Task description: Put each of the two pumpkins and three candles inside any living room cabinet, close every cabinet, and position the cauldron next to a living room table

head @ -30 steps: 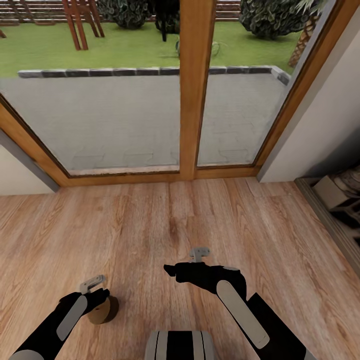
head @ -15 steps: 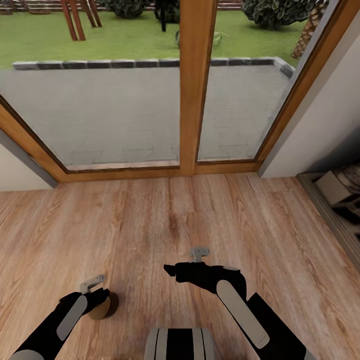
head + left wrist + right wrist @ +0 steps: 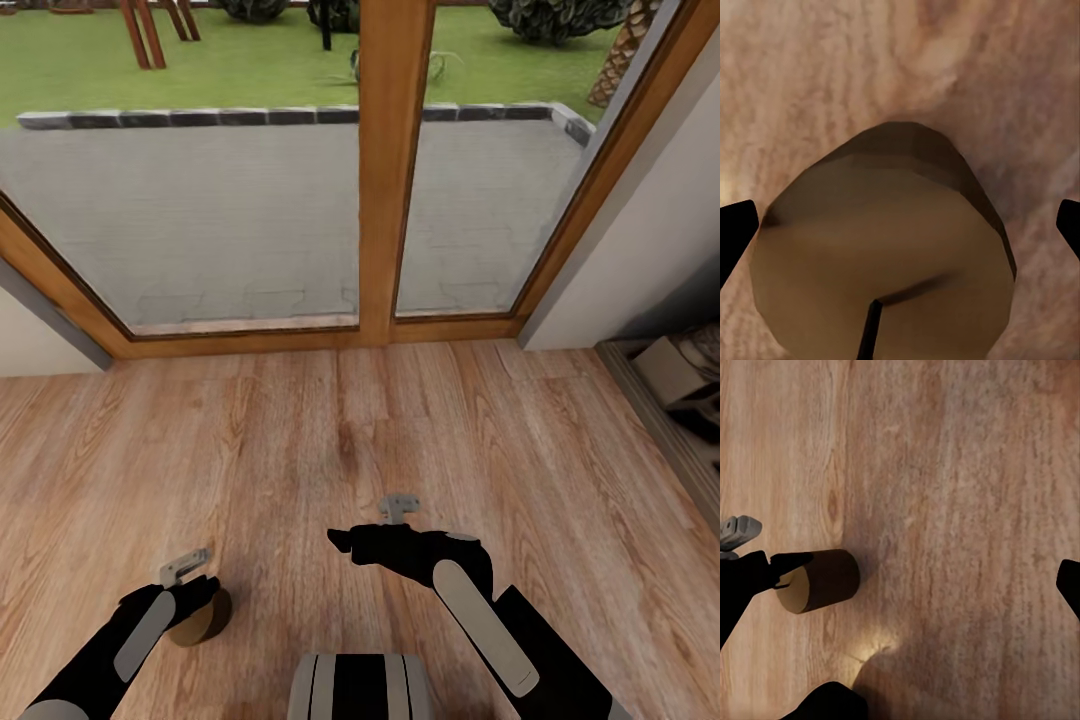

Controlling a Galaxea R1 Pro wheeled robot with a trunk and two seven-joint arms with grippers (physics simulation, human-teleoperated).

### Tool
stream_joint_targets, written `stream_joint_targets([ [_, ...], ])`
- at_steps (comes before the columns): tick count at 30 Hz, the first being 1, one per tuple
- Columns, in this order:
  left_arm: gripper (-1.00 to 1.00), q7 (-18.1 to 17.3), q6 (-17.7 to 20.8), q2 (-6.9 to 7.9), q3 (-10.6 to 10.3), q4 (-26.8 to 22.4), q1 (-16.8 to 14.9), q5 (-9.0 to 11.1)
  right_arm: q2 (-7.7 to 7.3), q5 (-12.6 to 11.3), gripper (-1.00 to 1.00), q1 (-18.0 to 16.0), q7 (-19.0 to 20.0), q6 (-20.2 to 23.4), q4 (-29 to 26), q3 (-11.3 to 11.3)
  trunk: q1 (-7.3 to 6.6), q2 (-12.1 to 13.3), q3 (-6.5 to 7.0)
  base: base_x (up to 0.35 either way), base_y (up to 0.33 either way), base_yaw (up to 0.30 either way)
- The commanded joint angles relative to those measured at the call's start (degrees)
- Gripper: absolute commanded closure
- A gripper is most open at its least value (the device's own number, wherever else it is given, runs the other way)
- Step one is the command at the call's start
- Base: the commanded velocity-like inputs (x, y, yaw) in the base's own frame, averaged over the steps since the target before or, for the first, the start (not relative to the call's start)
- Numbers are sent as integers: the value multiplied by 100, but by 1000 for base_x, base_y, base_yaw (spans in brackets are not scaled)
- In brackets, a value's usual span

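A squat tan candle stands on the wooden floor at the lower left of the head view, with my left gripper open around it. In the left wrist view the candle lies between the black fingertips with its dark wick showing. The right wrist view looks down on the same candle, standing upright. My right gripper hovers open and empty over the floor in the middle. The pumpkins, cabinet, cauldron and table are out of view.
A glass patio door with a thick wooden frame stands straight ahead, with paving and lawn beyond. White wall runs at both sides. A low shelf with boxes sits at the right edge. Bare wooden floor lies between me and the door.
The whole picture has shifted, with the door sill higher in the frame, so the camera moved. Both arms keep their pose and the candle stays on the floor at the open left gripper.
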Motion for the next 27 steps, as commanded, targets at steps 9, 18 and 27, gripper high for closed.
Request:
stream_joint_targets([
  [9, -100, 56, 4, 16, -29, 14, -1, 62, -4, -60, -100, -5, -64, 2, -8, 11, -1, -2, -4, 0, 0, 0],
  [18, -100, 64, 4, 15, -5, 34, -2, 62, -4, -60, -100, -4, -60, 5, -8, 11, 7, -6, -70, 0, 0, 0],
  [27, -100, 72, 4, 12, 7, 35, 0, 62, -4, -60, -100, -5, -62, 10, -7, 11, 12, -8, -115, 0, 0, 0],
])
